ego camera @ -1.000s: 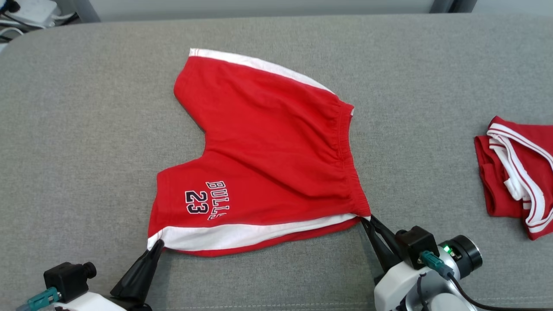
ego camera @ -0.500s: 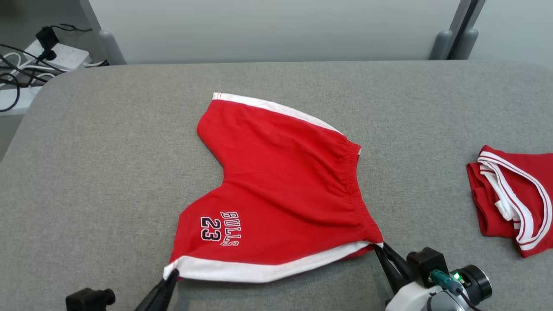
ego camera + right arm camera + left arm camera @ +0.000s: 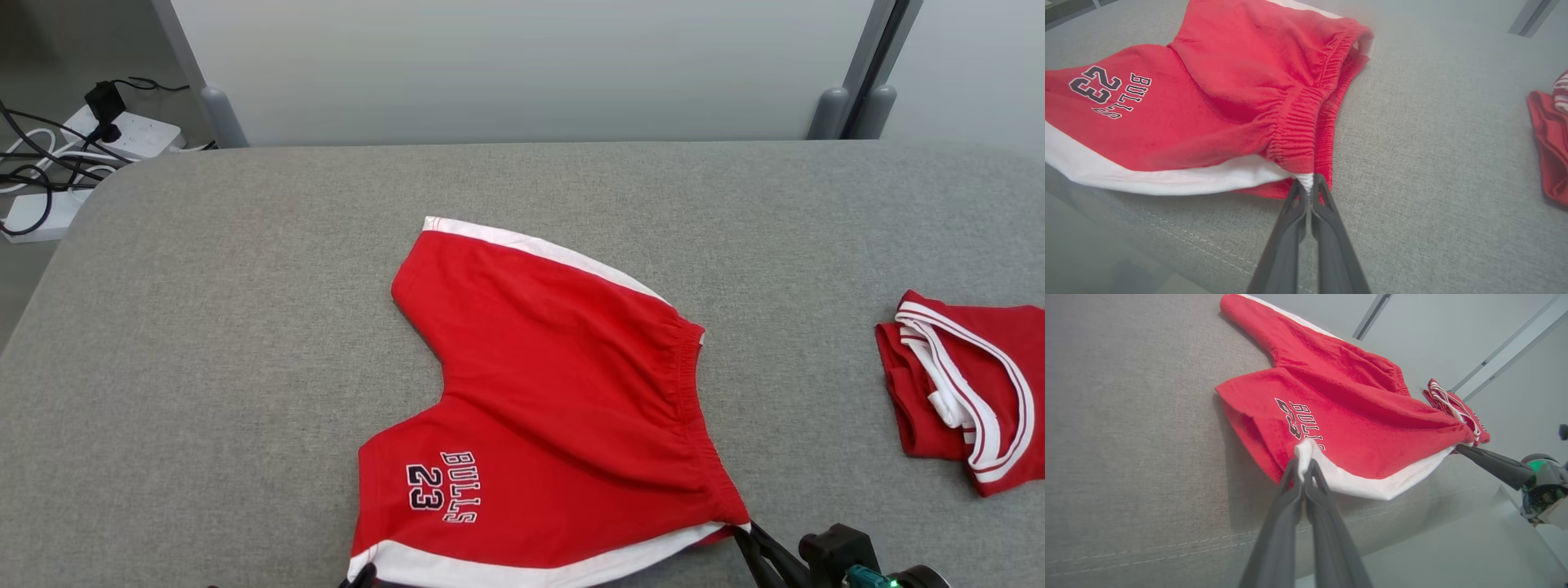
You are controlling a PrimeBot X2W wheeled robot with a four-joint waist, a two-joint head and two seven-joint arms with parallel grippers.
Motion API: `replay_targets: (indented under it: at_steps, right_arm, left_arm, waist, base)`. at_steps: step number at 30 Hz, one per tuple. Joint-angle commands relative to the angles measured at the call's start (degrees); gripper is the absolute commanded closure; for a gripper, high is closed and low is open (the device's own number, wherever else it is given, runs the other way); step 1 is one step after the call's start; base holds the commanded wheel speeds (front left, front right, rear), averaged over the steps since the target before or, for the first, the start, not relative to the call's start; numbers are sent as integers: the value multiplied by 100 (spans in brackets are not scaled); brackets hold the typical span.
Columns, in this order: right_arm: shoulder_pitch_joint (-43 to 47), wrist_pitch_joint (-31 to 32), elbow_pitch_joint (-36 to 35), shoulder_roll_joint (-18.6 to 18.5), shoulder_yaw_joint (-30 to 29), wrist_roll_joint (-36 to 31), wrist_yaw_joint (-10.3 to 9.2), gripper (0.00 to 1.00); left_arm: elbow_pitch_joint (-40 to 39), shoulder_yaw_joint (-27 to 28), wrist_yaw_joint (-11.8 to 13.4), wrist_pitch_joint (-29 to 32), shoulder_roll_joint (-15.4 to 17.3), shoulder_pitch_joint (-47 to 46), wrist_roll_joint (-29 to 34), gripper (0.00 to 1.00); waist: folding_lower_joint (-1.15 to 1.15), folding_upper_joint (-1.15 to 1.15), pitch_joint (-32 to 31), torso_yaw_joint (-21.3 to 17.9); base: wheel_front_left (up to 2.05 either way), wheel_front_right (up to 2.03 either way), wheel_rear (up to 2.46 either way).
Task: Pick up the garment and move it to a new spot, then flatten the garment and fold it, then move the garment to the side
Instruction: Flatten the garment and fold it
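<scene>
I have the red jersey shorts with white side stripes lying spread on the grey fabric-covered counter, from the centre down toward 6 o'clock in the head view. My left end effector is pressed together on the white hem corner at 7 o'clock, and my right end effector pinches the waistband corner at 5 o'clock. Both bites take only a tip of cloth, so I judge a sharp or uneven tug could slip one free and skew the lay. The held edge sits near the counter's front seam, so hauling toward 6 o'clock could drag it over. The folded red-and-white garment at 3 o'clock lies well apart.
</scene>
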Motion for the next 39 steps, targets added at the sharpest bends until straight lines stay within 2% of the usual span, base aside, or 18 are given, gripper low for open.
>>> replay_targets:
  at_steps: [1,8,12,14,15,16,19,25,34,39]
  right_arm:
    - [-20,9,-229,-109,106,56,-16,100]
    - [-185,-87,-539,143,-35,107,-16,100]
    - [-614,-235,-698,297,-121,204,-16,100]
    - [-737,-270,-721,316,-156,186,-16,100]
    - [-972,-338,-774,336,-228,245,-16,100]
    - [-972,-338,-774,336,-228,245,-16,100]
    - [-1328,-506,-861,341,-290,499,-16,100]
    - [-1995,-830,-906,343,-198,874,-16,100]
    - [-2683,-1333,-991,344,343,1491,-16,100]
    - [-2807,-1443,-1070,344,596,1794,-16,100]
  left_arm:
    - [-157,123,7,-59,179,-95,87,100]
    - [-779,306,7,-59,430,-488,-46,100]
    - [-1453,134,7,-59,948,-1193,-291,100]
    - [-1572,182,7,-59,1042,-1385,-378,100]
    - [-1786,269,7,-59,1248,-1772,-483,100]
    - [-1786,269,7,-59,1248,-1772,-483,100]
    - [-1977,453,7,-59,1517,-2279,-590,100]
    - [-1903,576,7,-59,2009,-3042,-638,100]
    - [-1785,590,7,-59,2723,-3831,-605,100]
    - [-1616,735,7,-59,2917,-4127,-540,100]
  waist:
    - [0,0,22,10]
    - [0,0,293,9]
    - [0,0,641,-19]
    - [0,0,746,-26]
    - [0,0,974,-54]
    - [0,0,974,-54]
    - [0,0,1324,-124]
    - [0,0,2013,-367]
    - [0,0,2816,-897]
    - [0,0,3061,-1208]
  base:
    - [0,0,0]
    - [0,0,0]
    - [0,0,0]
    - [0,0,0]
    - [0,0,0]
    - [0,0,0]
    - [0,0,0]
    - [0,0,0]
    - [0,0,0]
    - [0,0,0]
